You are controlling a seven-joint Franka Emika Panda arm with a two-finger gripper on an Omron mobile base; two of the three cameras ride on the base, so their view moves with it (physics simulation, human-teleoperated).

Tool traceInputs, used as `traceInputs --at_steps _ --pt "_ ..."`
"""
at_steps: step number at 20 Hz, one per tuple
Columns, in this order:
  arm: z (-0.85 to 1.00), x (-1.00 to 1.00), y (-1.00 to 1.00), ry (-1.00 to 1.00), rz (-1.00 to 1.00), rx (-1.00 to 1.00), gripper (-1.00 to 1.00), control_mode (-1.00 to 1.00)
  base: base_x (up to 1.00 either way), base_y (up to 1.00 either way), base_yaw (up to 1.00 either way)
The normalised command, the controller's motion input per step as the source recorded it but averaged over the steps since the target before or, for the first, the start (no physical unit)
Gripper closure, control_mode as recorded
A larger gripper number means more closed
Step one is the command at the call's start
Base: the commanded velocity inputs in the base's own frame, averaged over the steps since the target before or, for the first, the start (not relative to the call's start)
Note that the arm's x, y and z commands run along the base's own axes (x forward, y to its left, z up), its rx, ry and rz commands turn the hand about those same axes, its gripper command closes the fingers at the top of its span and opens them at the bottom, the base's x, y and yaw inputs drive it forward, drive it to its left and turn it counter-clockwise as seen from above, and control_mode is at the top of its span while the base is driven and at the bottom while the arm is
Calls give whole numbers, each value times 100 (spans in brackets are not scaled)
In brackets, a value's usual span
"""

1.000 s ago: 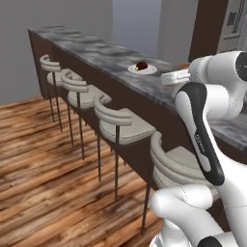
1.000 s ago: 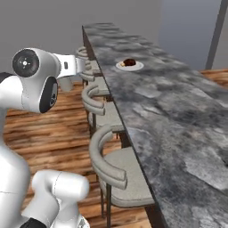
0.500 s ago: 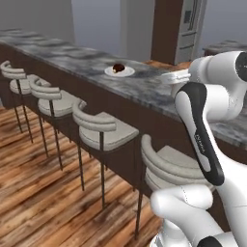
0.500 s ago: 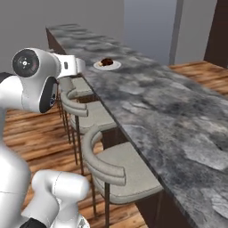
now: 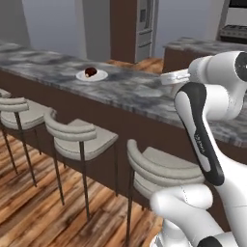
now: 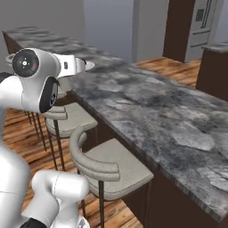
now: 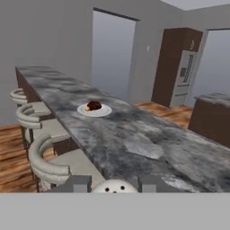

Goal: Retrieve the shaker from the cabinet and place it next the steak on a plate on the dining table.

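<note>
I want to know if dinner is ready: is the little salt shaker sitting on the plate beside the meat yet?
No, the plate holds just the steak, and the shaker sits between the pincer tips.

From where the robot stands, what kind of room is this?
Most likely a home kitchen with a dining bar: a long marbled dining table with padded stools, a steak on a plate, and a tall fridge behind.

The long table [image 7: 130,139] has a grey marbled stone top on a dark brown base. In the hand view it runs from about ten o'clock down toward four o'clock. A round white plate [image 7: 94,110] lies flat on it toward ten o'clock, with a dark steak [image 7: 94,105] resting on the plate.
</note>
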Motion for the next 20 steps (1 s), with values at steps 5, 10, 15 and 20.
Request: traceInputs --at_steps 5,10,15,20 --pt "0 0 0 0 0 0 100 100 0 48 -40" --pt "0 0 0 0 0 0 100 100 0 61 -38" --pt "0 0 0 0 0 0 100 100 -13 77 -34" --pt "0 0 0 0 0 0 100 100 -23 83 -35"
